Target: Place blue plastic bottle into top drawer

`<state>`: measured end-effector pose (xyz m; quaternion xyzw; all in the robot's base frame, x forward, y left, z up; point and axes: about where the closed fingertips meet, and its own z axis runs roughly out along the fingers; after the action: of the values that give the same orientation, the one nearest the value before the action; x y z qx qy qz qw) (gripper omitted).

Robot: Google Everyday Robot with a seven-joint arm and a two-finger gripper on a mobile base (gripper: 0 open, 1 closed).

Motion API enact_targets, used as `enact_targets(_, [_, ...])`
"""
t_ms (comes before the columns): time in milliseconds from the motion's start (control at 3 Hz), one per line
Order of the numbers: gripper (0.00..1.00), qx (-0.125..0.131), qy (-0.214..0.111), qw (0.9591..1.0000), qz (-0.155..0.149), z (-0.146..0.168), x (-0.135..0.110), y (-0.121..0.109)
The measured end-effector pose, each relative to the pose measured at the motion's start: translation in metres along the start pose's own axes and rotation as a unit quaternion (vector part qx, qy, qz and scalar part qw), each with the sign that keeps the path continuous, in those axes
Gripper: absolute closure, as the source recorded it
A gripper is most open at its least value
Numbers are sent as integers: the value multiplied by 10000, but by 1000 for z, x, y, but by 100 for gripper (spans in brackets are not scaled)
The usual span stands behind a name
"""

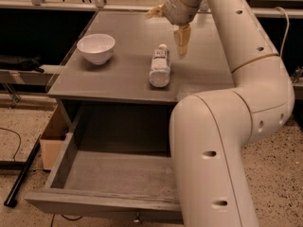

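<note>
The blue plastic bottle (160,67) lies on its side on the grey tabletop (118,74), white cap pointing away, near the middle of the table. My gripper (182,42) hangs pointing down just right of the bottle's cap end and slightly above the tabletop, holding nothing. The top drawer (113,176) is pulled out below the tabletop, its inside bare, with a small round knob (137,218) on its front panel. My white arm covers the drawer's right side.
A white round bowl (96,48) stands on the tabletop's left side. A cardboard box (51,138) sits on the floor left of the drawer, with a black pole (21,178) beside it. A cable (284,30) hangs at the right.
</note>
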<state>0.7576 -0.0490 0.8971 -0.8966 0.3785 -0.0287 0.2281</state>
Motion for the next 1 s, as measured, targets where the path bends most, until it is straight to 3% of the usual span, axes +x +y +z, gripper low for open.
enact_targets(333, [0,134,41,9999,-1,6,4,-8])
enact_targets(667, [0,92,-67,9998,-186,13,3,-4])
enact_targets(1000, [0,54,-371,9973,-634,21,0,9])
